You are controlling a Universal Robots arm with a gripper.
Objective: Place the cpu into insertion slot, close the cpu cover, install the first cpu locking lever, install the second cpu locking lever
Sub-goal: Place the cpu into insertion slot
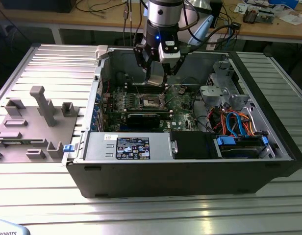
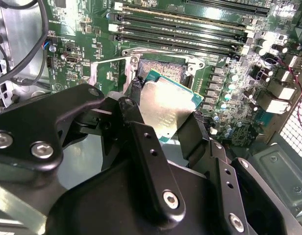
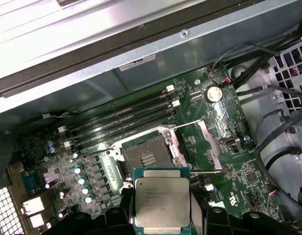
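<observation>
My gripper [image 1: 156,80] hangs inside the open computer case, shut on the cpu [image 2: 165,105]. The cpu is a flat square chip with a silvery top and a green rim, pinched on two opposite edges by the black fingers [image 2: 135,100]. It is held tilted a little above the motherboard, just short of the insertion slot [image 2: 163,70]. In the first wrist view the cpu [image 3: 162,200] sits beside the bare slot [image 3: 147,157], whose pin field is uncovered. The cpu cover [image 3: 208,140] is swung up to one side of the slot. A thin locking lever [image 3: 206,171] stands raised beside it.
Several long black memory slots [image 3: 126,120] run along the far side of the socket. Case walls [image 1: 99,88] ring the board, with a drive cage and coloured cables [image 1: 234,122] at the exterior view's right. A grey fixture block [image 1: 33,122] lies on the table outside.
</observation>
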